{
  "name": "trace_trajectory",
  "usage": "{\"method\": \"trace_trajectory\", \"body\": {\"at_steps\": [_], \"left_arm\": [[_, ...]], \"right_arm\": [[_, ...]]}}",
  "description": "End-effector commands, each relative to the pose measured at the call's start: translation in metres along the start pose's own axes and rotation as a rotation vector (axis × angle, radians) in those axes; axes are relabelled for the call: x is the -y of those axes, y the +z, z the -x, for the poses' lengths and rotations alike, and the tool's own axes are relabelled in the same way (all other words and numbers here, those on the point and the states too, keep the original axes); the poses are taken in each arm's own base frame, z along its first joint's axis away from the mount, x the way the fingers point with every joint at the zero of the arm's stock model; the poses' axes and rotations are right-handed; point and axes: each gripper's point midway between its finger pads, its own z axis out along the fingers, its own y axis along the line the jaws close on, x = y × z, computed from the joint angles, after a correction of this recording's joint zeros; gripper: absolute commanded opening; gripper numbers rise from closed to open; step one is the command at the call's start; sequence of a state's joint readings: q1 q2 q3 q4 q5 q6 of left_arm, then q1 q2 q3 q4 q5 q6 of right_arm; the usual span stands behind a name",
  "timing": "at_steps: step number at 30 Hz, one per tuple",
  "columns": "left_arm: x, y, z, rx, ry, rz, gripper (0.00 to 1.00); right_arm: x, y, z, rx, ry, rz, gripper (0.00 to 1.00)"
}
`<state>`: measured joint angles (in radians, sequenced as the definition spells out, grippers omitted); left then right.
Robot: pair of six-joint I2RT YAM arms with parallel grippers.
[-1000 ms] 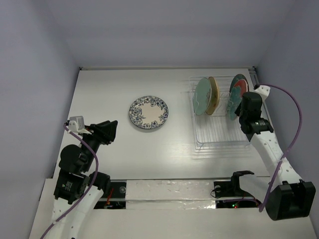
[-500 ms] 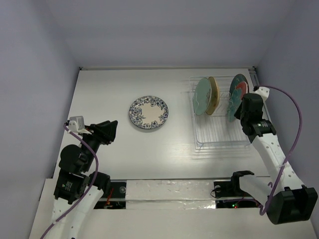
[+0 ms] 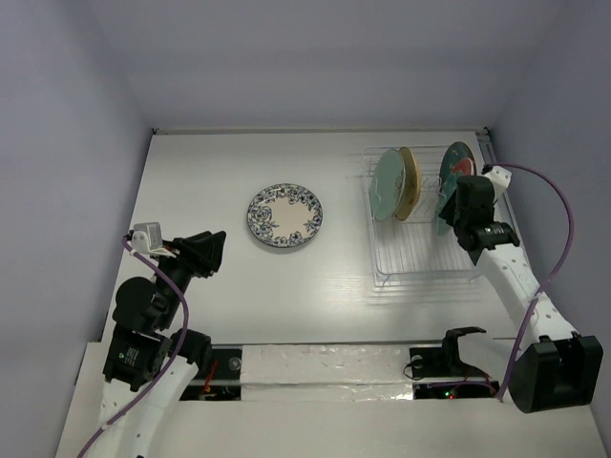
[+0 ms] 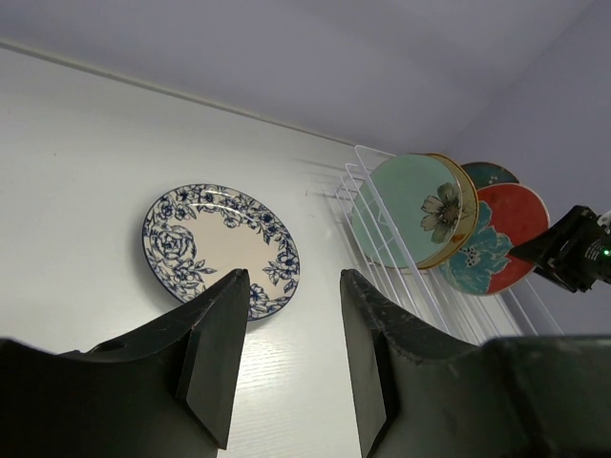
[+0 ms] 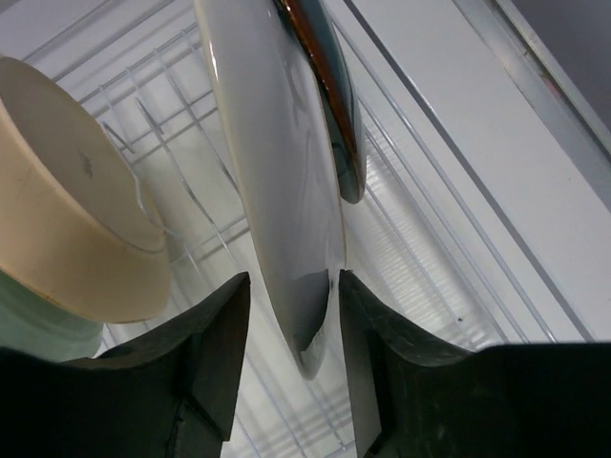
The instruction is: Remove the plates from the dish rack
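Observation:
The white wire dish rack holds a mint green plate and a tan plate upright at its left. The red-and-teal floral plate and the dark teal plate stand close together at its right. The white plate with the dark floral rim lies flat on the table. My right gripper is open, its jaws astride the near rim of the left plate of that pair, which looks pale and glossy. A dark teal rim is just to the right. My left gripper is open and empty.
The rack's near half is bare wire. The tan plate's pale back is left of my right fingers. The table's right edge and the wall run close beside the rack. The left wrist view shows the floral-rimmed plate and the rack.
My right gripper has moved a little to the left, and its jaws now stand round the plate's rim. The left arm and the plates have not moved.

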<state>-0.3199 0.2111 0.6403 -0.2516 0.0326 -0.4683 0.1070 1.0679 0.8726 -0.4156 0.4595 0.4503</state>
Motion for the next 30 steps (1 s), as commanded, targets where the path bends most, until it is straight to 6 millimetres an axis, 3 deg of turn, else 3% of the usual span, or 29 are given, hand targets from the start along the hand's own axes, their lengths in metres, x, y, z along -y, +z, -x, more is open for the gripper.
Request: {"method": "trace_trajectory", "body": {"at_steps": [1,5,13,16,17,20,23,30], "left_arm": [[0.012,-0.001,0.013,0.043,0.01,-0.049,0.4],[0.012,-0.001,0.013,0.042,0.01,-0.048,0.4],[0.012,-0.002,0.014,0.044,0.012,-0.049,0.4],[0.012,-0.002,0.014,0.045,0.012,-0.049,0.4],[0.012,-0.002,0.014,0.045,0.013,-0.049,0.4],[0.012,-0.002,0.014,0.047,0.012,-0.051,0.4],[0.013,-0.003,0.015,0.049,0.012,-0.054,0.4],[0.013,-0.002,0.015,0.048,0.012,-0.053,0.4]], "right_arm": [[-0.004,0.0,0.024,0.084,0.043,-0.017,0.49],[0.0,0.003,0.024,0.069,0.013,-0.056,0.6],[0.012,0.022,0.015,0.037,-0.034,-0.174,0.56],[0.009,0.02,0.023,0.042,-0.031,-0.173,0.43],[0.005,0.017,0.025,0.049,-0.033,-0.157,0.31],[0.0,0.004,0.04,0.082,-0.034,-0.13,0.12],[-0.01,-0.008,0.049,0.086,-0.072,-0.086,0.01],[-0.015,-0.048,0.073,0.128,-0.112,-0.064,0.0]]}}
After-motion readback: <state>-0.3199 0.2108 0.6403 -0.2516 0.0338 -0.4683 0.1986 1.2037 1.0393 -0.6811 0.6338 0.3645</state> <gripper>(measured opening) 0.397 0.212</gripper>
